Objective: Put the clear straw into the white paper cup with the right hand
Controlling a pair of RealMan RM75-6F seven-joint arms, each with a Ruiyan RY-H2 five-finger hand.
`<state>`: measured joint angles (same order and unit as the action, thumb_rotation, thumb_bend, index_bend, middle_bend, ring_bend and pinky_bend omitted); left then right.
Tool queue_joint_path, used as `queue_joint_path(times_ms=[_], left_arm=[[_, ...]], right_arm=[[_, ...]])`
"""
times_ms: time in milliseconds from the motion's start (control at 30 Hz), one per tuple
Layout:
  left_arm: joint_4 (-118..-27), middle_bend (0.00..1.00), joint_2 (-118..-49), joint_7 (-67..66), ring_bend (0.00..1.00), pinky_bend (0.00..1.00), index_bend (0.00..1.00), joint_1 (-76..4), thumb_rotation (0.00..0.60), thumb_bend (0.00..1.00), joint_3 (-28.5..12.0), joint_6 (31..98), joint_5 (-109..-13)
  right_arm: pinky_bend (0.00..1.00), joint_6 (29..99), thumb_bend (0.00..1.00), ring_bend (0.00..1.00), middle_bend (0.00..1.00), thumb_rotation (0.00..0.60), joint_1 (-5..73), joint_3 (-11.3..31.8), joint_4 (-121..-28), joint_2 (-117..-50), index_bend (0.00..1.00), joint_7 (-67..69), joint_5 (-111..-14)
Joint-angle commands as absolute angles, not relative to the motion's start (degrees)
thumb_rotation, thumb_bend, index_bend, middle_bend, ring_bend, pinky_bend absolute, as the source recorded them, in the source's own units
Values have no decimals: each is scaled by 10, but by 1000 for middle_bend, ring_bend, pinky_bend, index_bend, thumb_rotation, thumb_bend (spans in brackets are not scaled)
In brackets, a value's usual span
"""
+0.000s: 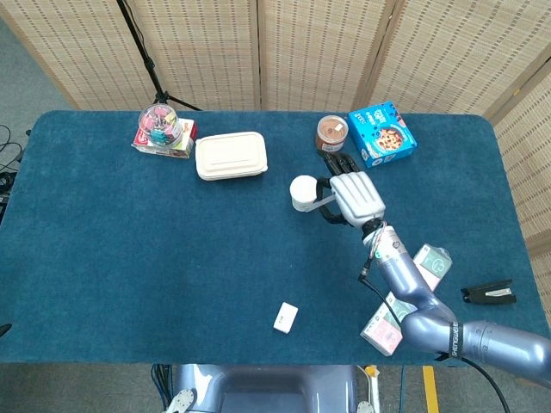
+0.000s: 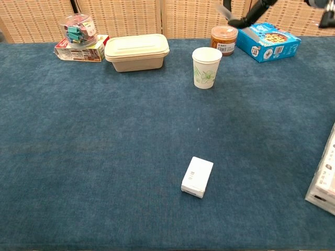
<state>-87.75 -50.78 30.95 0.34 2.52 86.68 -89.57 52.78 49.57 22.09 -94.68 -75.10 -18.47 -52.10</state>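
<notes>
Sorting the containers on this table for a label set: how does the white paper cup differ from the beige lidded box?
The white paper cup stands tall, round and open-topped; the beige lidded box is low, wide, rectangular and closed by its lid. The cup carries a green leaf print; the box is plain. The cup stands nearer the table's middle, the box closer to its far edge. Both rest upright on the blue table.

Clear straw (image 1: 320,204) held level beside upright white paper cup (image 1: 303,193).

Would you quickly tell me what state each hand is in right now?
Left hand: not in view.
Right hand: raised beside the white paper cup, holding the clear straw.
</notes>
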Motion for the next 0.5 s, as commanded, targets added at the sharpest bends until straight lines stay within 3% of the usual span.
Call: queue_joint_path(times_ms=[33, 233, 500], left_arm=[[-880, 0, -509, 303, 0, 0, 0, 4, 600, 0, 20, 865, -882], [-882, 0, -506, 310, 0, 0, 0, -1, 600, 0, 19, 852, -879], [-883, 0, -503, 313, 0, 0, 0, -4, 600, 0, 20, 844, -880]], right_arm=[[0, 524, 475, 0, 0, 600, 507, 242, -950, -747, 580, -158, -500], [0, 506, 476, 0, 0, 600, 518, 293, -938, -751, 584, -71, -442], [0, 487, 475, 0, 0, 600, 531, 322, -918, -768, 585, 3, -384]])
